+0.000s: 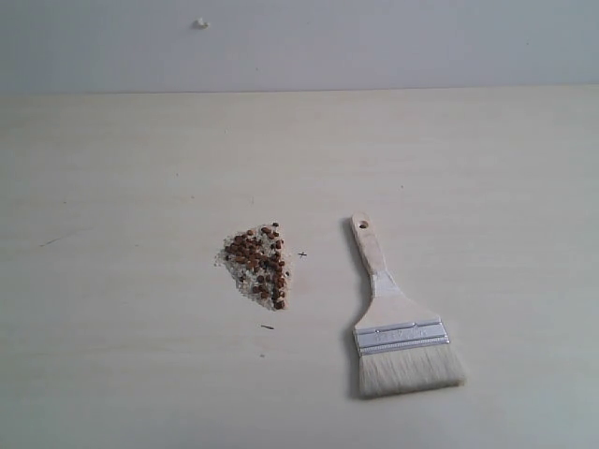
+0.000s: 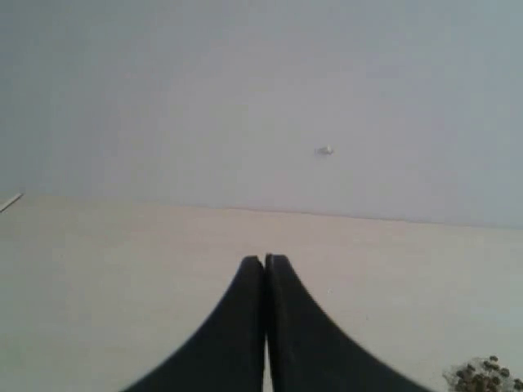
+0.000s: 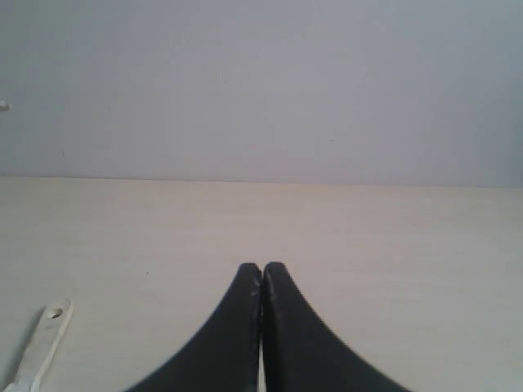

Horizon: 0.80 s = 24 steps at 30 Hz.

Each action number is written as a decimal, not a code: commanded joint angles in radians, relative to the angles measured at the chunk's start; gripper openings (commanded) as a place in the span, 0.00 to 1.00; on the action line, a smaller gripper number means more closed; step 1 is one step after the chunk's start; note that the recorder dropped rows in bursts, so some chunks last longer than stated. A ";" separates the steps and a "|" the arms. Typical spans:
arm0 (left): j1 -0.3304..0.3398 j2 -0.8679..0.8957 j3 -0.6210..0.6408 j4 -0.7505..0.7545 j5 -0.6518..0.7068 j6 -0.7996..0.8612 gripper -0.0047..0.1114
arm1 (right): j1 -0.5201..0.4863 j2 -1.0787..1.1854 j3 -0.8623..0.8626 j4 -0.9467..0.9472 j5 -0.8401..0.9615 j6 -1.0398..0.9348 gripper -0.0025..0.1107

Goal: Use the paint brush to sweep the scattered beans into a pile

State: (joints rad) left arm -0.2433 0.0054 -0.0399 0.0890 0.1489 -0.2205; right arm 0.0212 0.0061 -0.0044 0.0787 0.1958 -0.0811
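The left claw (image 2: 264, 261) and right claw (image 3: 261, 269) are both clenched empty, while the paint brush (image 1: 395, 313) lies on the tabletop (image 1: 140, 187) right of the beans (image 1: 257, 269), handle toward the far wall, likely nearer the right arm.

soft, even, fairly bright light falls on the pale table (image 1: 140, 187); the paint brush (image 1: 404, 327) casts only a thin, faint shadow. both wrist views look hazy and blurred.

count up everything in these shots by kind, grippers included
flat paint brush, pale wooden handle, off-white bristles: 1
dense pile of reddish-brown beans and pale grit: 1
black grippers, both shut: 2 (left gripper, right gripper)
total: 4
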 commanded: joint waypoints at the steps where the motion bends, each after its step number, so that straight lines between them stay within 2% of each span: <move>1: 0.002 -0.005 0.040 0.037 -0.003 -0.015 0.04 | -0.006 -0.006 0.004 0.000 -0.002 0.001 0.02; 6: 0.002 -0.005 0.040 0.037 0.054 0.015 0.04 | -0.006 -0.006 0.004 0.002 -0.002 -0.001 0.02; 11: 0.002 -0.005 0.040 0.037 0.209 0.005 0.04 | -0.006 -0.006 0.004 0.002 -0.002 -0.001 0.02; 24: 0.002 -0.005 0.040 0.037 0.209 0.005 0.04 | -0.006 -0.006 0.004 0.000 -0.002 -0.001 0.02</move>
State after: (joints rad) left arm -0.2433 0.0054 -0.0023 0.1215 0.3611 -0.2101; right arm 0.0212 0.0061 -0.0044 0.0787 0.1958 -0.0811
